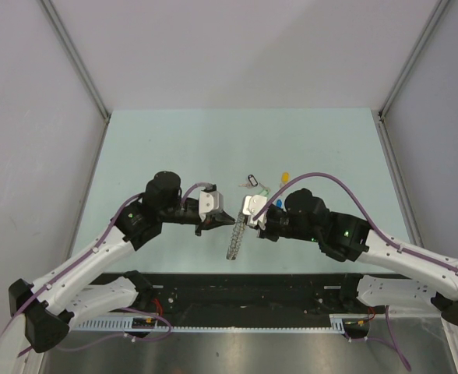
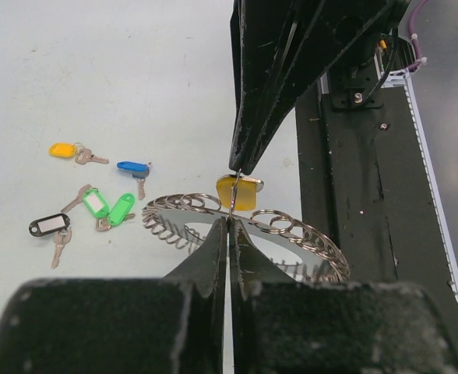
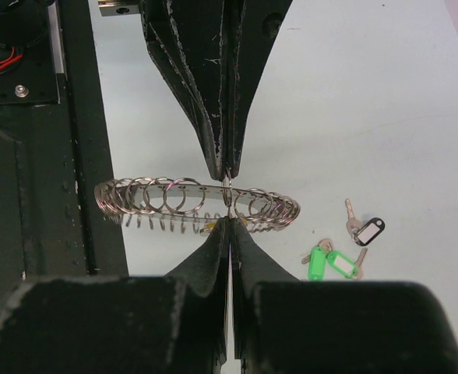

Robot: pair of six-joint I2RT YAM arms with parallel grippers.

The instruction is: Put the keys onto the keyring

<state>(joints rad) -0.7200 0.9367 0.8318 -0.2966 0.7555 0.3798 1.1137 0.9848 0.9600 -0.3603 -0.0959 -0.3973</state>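
1. The flat, pale green table (image 1: 174, 148) carried the loose keys. The keyring was near its front edge, midway between the two arms.
2. The large silver-grey metal keyring (image 3: 159, 195) had a rim of small coiled wire loops round a wide open centre. It was pinched between both grippers. From above it showed as a narrow strip, almost edge-on. It was clear of the table.
3. The left gripper (image 2: 229, 227) met the keyring from one side, its jaws pressed tight together on a thin loop of the rim.
4. The right gripper (image 3: 229, 227) met the keyring from the opposite side, jaws likewise clamped on that loop, its tips facing the left gripper's.
5. A small silver yellow-headed key (image 2: 241, 195) sat just behind the pinched loop, against the keyring. Whether it was threaded on could not be told.
6. The other keys lay loose on the table beyond the keyring, away from the arm bases. Two green-headed keys (image 2: 108, 206) lay side by side nearest the keyring. The blue-headed key (image 2: 133, 167) lay near them, and the black-headed key (image 2: 48, 225) and another yellow-headed key (image 2: 61, 149) lay farther out.
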